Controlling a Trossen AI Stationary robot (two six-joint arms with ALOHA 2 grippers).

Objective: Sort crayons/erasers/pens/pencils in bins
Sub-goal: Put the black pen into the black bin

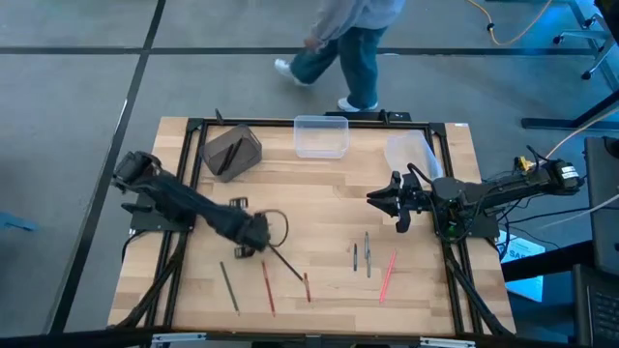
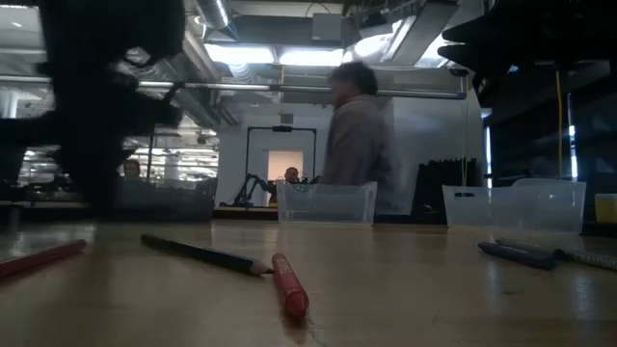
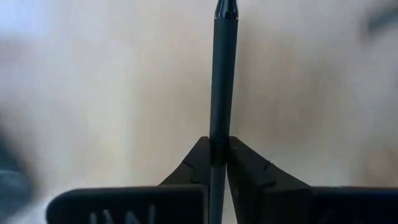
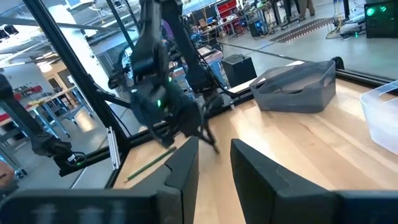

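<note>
Slim black pen [image 3: 222,81] clamped in left end effector [image 3: 217,158].

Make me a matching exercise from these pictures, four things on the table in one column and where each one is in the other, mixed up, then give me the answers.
Things
1. black pen
2. dark grey bin
3. clear bin
4. pink stick

Places
A. middle of the table's far edge
B. gripped by the left gripper
C. lying flat, near the right arm's side, close to the front
D. far left corner, tilted

Pairs: 1-B, 2-D, 3-A, 4-C
</note>
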